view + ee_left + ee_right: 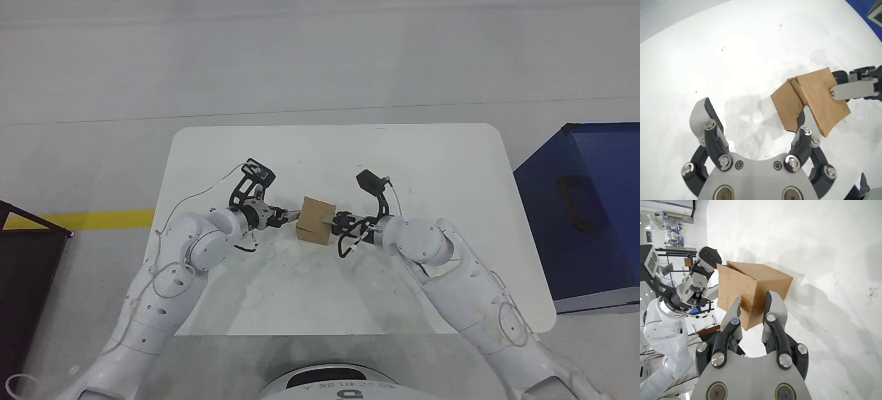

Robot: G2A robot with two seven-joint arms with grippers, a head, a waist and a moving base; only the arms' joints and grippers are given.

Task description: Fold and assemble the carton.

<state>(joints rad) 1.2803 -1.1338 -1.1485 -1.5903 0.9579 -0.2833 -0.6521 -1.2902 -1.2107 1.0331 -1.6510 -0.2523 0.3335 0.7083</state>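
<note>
carton [316, 220]: brown, partly folded, tilted, at middle of white surface [430, 150], between both grippers | right gripper [753, 300]: jaws clamped on a carton corner | left gripper [755, 106]: jaws wide, one finger [808, 121] touching a carton flap, other finger apart

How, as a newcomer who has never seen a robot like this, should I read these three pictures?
It is a robot with two arms, each ending in a gripper, working at a white table. One picture looks down from above the arms; the other two come from cameras on each wrist. At the table's middle is a brown carton, partly folded. The right gripper is shut on one corner of it. The left gripper is open, touching the carton's other side.
</note>
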